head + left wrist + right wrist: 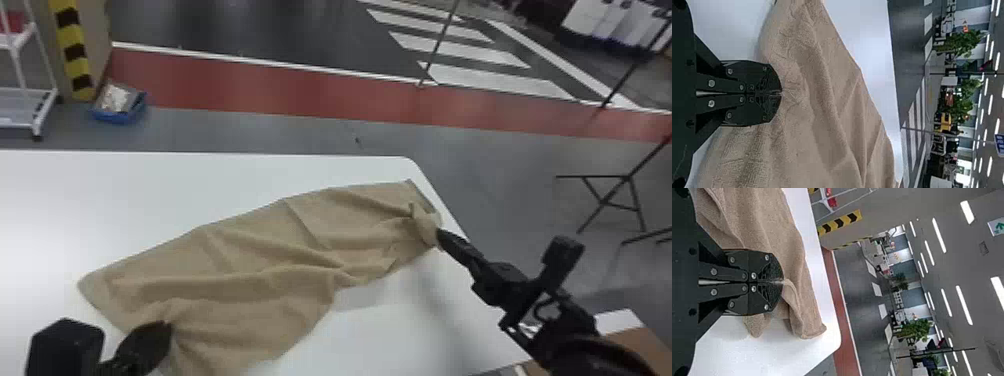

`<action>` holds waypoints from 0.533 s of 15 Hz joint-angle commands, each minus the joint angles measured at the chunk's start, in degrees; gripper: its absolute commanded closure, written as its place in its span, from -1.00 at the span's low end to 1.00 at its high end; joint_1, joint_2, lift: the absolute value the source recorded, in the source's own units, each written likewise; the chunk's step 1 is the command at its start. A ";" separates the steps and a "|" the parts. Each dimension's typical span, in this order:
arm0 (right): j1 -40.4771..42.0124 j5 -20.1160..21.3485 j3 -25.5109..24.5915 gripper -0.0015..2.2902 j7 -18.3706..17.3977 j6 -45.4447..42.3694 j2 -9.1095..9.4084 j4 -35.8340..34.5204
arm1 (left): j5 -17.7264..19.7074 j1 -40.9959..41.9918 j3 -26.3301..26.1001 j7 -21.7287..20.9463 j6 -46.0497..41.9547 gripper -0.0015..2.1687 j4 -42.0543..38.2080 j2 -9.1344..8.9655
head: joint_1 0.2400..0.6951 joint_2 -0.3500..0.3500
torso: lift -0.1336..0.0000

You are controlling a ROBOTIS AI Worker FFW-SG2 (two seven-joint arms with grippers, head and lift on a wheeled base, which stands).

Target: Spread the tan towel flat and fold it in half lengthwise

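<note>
Loads of room is offered over the worktop (125, 195) at far left, beyond the tan towel (250, 250). A smaller pocket can be used nearside, between towel and right arm (555, 320). The diagonal middle's taken up by rumpled folds, though, and the way is blocked near left by the left claw (167, 330), far right by the right claw (440, 236).

Soft, matt tan cloth towel (260, 250), rumpled, with a rough weave, on a smooth, faintly glossy white tabletop (150, 190).
</note>
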 commanded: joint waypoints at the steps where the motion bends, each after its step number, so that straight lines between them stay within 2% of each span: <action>1: 0.00 0.22 0.85 0.16 0.00 2.24 1.01 -2.40 | 0.38 -6.69 3.13 0.86 -0.62 0.61 5.00 -2.02 | 1.00 -1.00 | -0.92; 2: -0.09 0.48 1.38 0.16 -0.08 2.94 1.27 -3.37 | 0.38 -9.94 3.66 2.18 -1.33 0.60 7.46 -2.11 | 1.00 -1.00 | -0.92; 3: -0.26 0.83 2.08 0.16 -0.08 4.52 1.62 -4.25 | 0.20 -13.81 4.01 3.67 -1.85 0.51 10.62 -2.11 | 1.00 -1.00 | -0.92; 4: -0.53 1.10 2.61 0.16 -0.08 5.23 1.89 -4.95 | 0.20 -16.27 4.54 4.46 -3.96 0.20 13.17 -2.11 | 1.00 -0.98 | -0.92; 6: -0.88 1.27 3.13 0.16 -0.08 5.40 2.06 -5.04 | 0.11 -16.71 6.30 4.11 -5.90 -0.88 13.87 -2.02 | 1.00 -0.73 | -0.92; 7: -1.05 1.36 3.13 0.16 -0.08 5.40 2.06 -5.04 | 0.02 -14.95 7.62 4.46 -5.90 -0.98 12.64 -1.93 | 1.00 -0.68 | -0.92; 8: -1.14 1.62 3.13 0.16 -0.08 5.40 1.89 -4.86 | -0.15 -12.23 9.29 4.29 -5.72 -0.98 10.18 -1.67 | 1.00 -0.64 | -0.92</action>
